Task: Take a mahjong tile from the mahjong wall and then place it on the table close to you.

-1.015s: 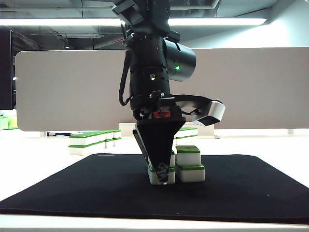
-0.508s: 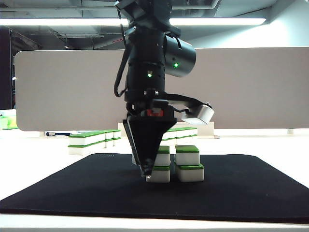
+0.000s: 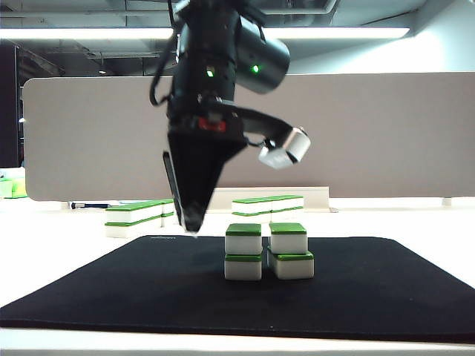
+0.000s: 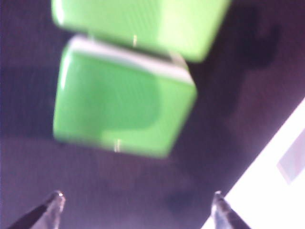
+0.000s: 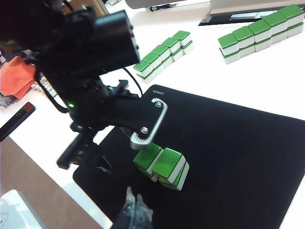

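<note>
Two stacks of two green-topped mahjong tiles (image 3: 243, 252) (image 5: 162, 164) stand side by side mid-mat. My left gripper (image 3: 191, 222) (image 4: 137, 195) hangs above the black mat (image 3: 111, 282), up and to the left of the stacks. It is open and nothing sits between its fingertips (image 4: 57, 196). Its wrist view looks down on a blurred green tile top (image 4: 124, 112). The mahjong wall (image 3: 133, 215) (image 5: 164, 52) lies on the white table (image 3: 44, 237) beyond the mat's far left corner. My right gripper (image 5: 133, 198) is shut and empty, high over the mat's near edge.
A second, smaller-looking row of tiles (image 3: 267, 205) (image 5: 262, 31) lies behind the mat. A tall beige divider panel (image 3: 386, 133) closes off the back. On the table at the left of the right wrist view are an orange cloth (image 5: 16, 76) and a dark phone (image 5: 16, 119).
The left gripper has opened, let go of a tile at the left stack, then risen and moved left, clear of the stacks. The right arm has not moved.
</note>
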